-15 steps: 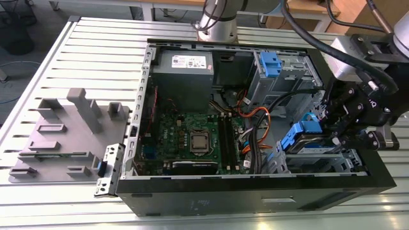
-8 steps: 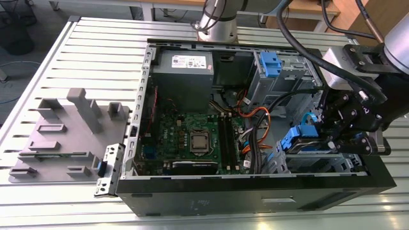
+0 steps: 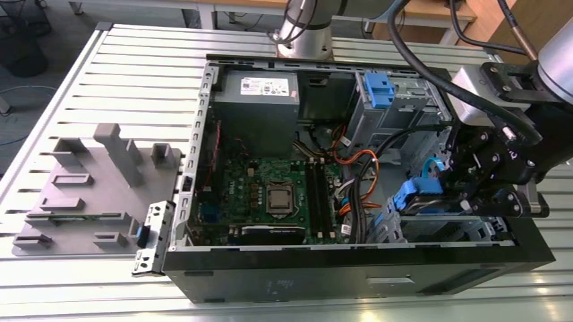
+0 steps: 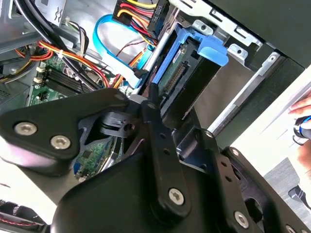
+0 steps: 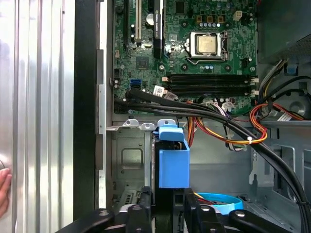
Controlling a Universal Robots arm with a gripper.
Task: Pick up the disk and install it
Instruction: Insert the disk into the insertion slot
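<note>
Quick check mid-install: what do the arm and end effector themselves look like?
The arm is silver-grey tubing with thick black cables looping alongside. The end effector is matte black: flat link plates joined by silver screws.

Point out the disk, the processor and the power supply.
disk [image 5: 173,162], first wrist view, on its blue carrier.
processor [image 5: 206,44], first wrist view, middle of its metal lid.
power supply [image 3: 255,121], exterior view, grey face below the sticker.
</note>
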